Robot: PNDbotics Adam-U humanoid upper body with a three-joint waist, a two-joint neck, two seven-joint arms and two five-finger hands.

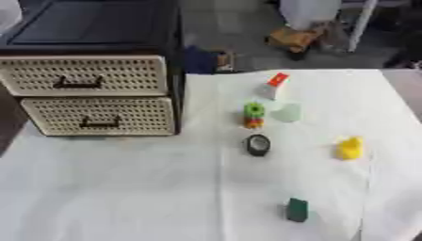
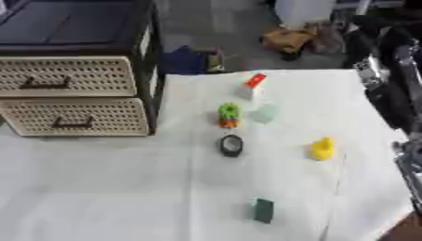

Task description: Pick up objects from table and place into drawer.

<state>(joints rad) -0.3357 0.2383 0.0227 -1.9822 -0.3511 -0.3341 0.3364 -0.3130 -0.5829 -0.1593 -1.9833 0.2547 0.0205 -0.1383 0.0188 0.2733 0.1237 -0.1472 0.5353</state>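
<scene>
Several small objects lie on the white cloth [image 1: 124,188]: a white box with a red top [image 1: 275,84], a green and orange stacked toy [image 1: 254,115], a pale green piece [image 1: 288,113], a black round thing [image 1: 258,145], a yellow duck [image 1: 349,148] and a dark green block [image 1: 296,210]. The drawer cabinet [image 1: 91,94] stands at the back left, and both its upper drawer [image 1: 82,75] and lower drawer [image 1: 99,115] are closed. My right arm [image 2: 387,89] runs down the right edge of the right eye view. My right hand [image 2: 409,164] is cut off by the edge there, well to the right of the duck. Nothing is held.
The cabinet has a dark flat top [image 1: 91,26]. Behind the table are floor clutter, a brown thing [image 1: 293,40] and a white post [image 1: 359,26]. The table's right edge [image 1: 404,99] slants away past the duck.
</scene>
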